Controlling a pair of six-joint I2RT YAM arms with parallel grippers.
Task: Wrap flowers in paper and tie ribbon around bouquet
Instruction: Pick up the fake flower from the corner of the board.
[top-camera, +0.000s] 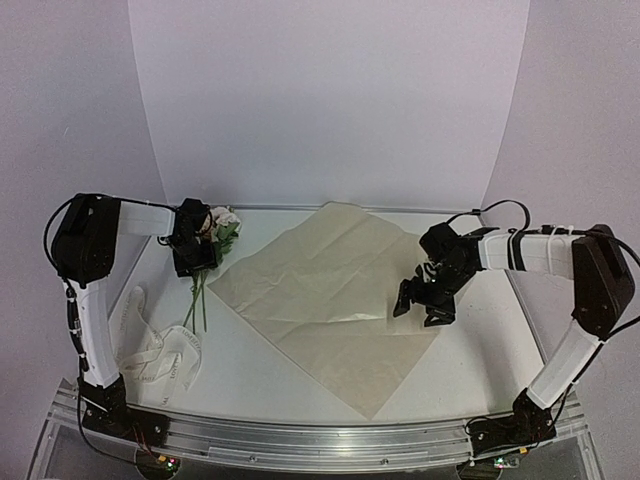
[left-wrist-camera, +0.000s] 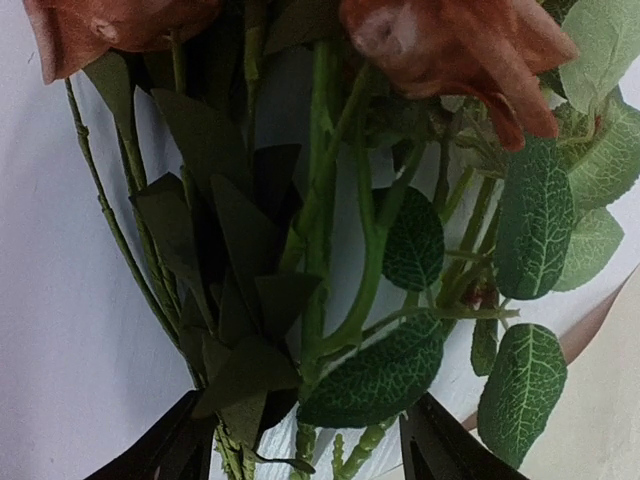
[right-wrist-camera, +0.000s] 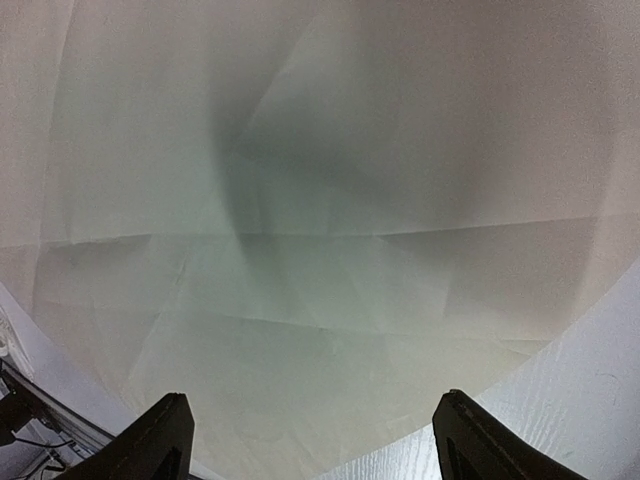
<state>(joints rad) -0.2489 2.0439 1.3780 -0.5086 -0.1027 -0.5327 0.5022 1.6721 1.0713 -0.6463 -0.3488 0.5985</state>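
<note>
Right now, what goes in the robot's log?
left gripper open around flowers | right gripper open above paper | ribbon lying unused

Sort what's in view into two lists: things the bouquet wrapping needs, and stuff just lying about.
Needed for the job:
flowers
paper
ribbon

Just lying about:
no loose extras visible; only the table itself

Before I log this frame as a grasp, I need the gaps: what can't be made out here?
- Left gripper grip on the flowers: in the left wrist view the fingertips show, but not whether they touch the stems; in the top view its body covers the stems.
- Ribbon lettering: too small in the top view.
- Right gripper contact with the paper: in the right wrist view the fingertips show, but not how close they are to it.
</note>
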